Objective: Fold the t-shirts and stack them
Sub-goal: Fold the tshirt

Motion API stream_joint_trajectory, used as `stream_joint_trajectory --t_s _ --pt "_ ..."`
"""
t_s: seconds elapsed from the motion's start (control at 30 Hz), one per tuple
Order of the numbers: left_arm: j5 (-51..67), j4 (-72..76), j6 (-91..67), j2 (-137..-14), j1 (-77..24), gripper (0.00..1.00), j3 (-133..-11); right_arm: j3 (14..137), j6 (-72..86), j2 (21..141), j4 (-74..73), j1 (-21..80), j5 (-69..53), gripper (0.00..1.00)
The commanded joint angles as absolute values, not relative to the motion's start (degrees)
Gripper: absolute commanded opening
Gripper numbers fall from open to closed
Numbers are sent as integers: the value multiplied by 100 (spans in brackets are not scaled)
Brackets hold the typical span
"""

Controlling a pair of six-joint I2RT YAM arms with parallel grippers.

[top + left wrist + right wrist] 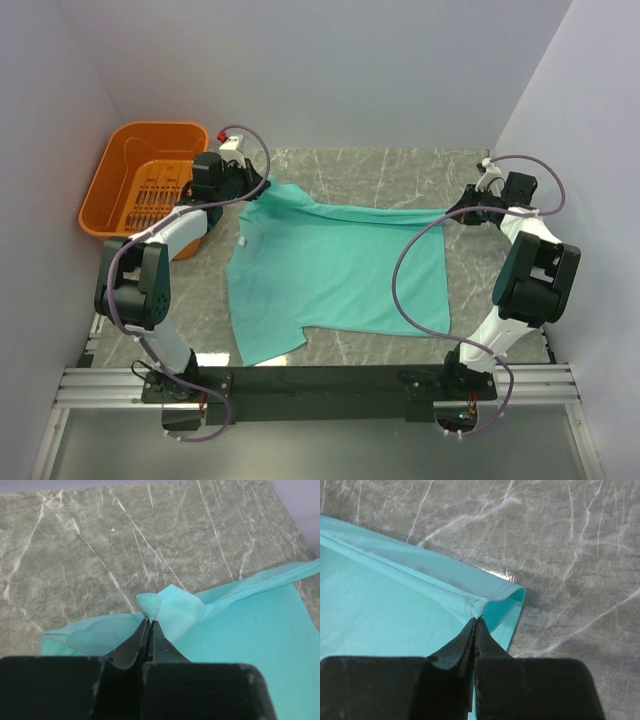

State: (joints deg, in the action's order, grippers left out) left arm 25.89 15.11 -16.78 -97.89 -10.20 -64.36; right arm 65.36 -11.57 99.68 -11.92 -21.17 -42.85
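Note:
A plain teal-green t-shirt (340, 270) lies spread on the marble table, its far edge pulled taut between the two grippers. My left gripper (262, 186) is shut on a bunched far-left corner of the shirt (165, 612), with its tips (149, 620) pinching the cloth. My right gripper (450, 212) is shut on the stitched far-right hem corner (470, 605), with its tips (477, 619) closed on the seam. The cloth folds over at that corner. The near sleeve lies flat at the front left.
An orange slotted basket (150, 175) stands at the far left, just behind my left arm. White walls close in the table at the back and on both sides. The black arm rail runs along the near edge (320, 380).

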Motion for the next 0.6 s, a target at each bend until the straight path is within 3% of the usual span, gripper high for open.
stream_joint_trajectory --t_s 0.0,0.57 --pt "2567 1556 -1494 -9448 -993 0 -6355 6776 -1134 9993 -1187 -2162 -4245 0" --pt "2391 1389 -1397 -9237 -1011 1 -5977 6785 -1213 10028 -1388 -2171 -4210 0"
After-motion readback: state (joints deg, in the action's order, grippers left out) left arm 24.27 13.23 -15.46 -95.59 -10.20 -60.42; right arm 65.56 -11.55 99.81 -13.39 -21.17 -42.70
